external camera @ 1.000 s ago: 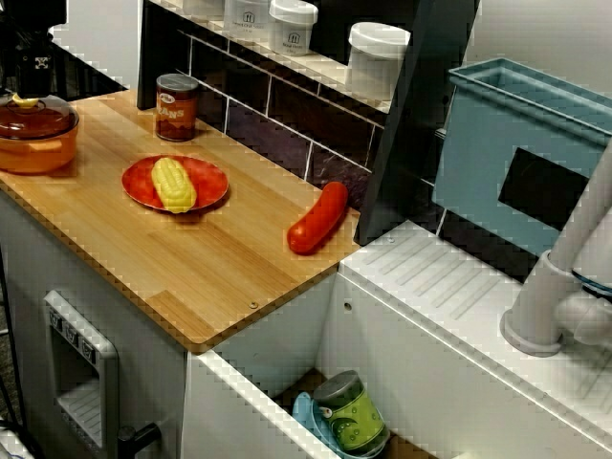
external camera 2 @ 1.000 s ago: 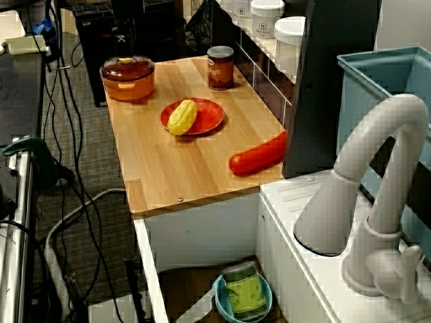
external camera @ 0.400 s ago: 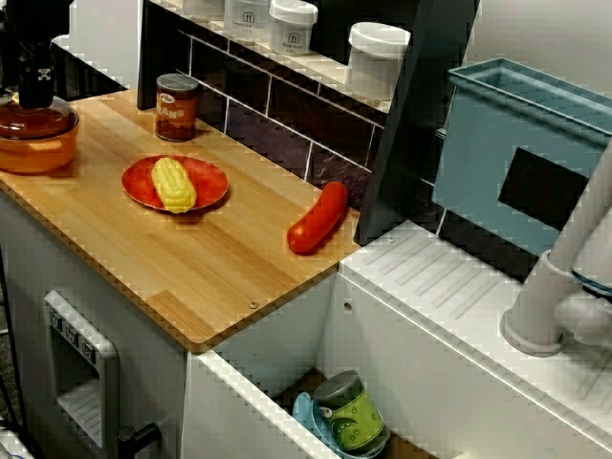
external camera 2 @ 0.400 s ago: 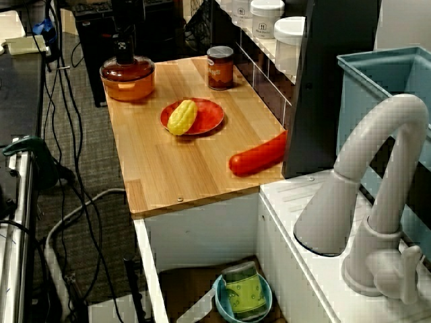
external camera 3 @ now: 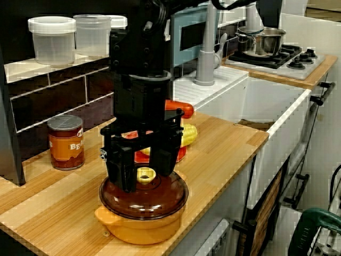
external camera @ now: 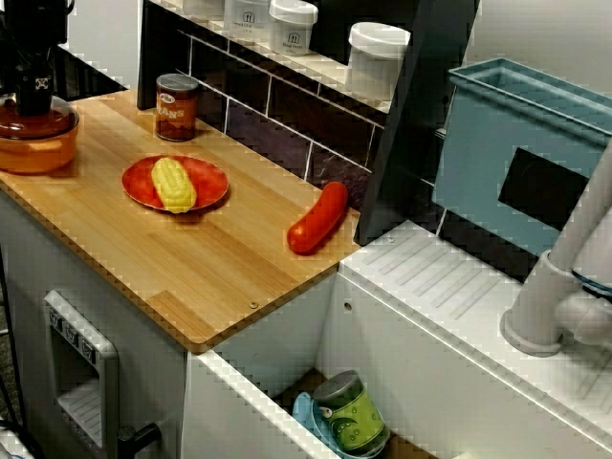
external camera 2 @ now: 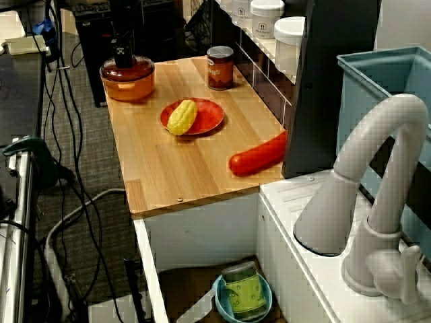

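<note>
On counter point(external camera: 191, 277): pot point(external camera 3: 141, 224) at one end, lid point(external camera 3: 165, 194) on, gripper point(external camera 3: 145, 180) above, jaws either side of the knob point(external camera 3: 145, 173). Mid-counter, corn point(external camera: 173, 184) on plate point(external camera: 208, 180), can point(external camera: 176, 107) behind by the wall, sausage point(external camera: 317, 218) toward sink point(external camera: 277, 339). In sink, cup point(external camera: 352, 411) in bowl point(external camera: 304, 413).

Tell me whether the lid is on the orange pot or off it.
On. The brown glass lid sits flat inside the rim of the orange pot. The open hand straddles its yellow knob.

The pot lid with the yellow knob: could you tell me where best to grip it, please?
Grip the yellow knob at the centre of the lid, coming straight down from above: the dome is smooth and wide, the knob its only raised part.
</note>
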Robot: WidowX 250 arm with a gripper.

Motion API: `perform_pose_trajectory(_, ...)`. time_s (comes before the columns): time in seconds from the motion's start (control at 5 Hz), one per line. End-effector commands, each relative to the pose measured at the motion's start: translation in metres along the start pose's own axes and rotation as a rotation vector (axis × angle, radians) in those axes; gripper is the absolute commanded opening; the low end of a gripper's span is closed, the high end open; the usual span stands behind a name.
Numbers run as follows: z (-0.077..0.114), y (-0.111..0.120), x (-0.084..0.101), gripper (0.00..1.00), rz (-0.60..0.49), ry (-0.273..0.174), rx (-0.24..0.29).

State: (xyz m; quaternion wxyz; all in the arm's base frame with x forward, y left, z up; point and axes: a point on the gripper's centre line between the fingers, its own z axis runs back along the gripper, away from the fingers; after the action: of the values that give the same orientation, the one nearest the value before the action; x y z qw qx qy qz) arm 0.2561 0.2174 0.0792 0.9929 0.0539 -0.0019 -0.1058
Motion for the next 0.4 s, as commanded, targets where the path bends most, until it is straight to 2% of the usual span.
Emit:
perform_pose_trajectory(0.0,0.0111,0.0067,-0.0012,0.0,-0.006,-0.02,0.021)
perform_pose_trajectory(0.2,0.012,0.0067,-0.0016,0.0,-0.011,-0.024,0.021)
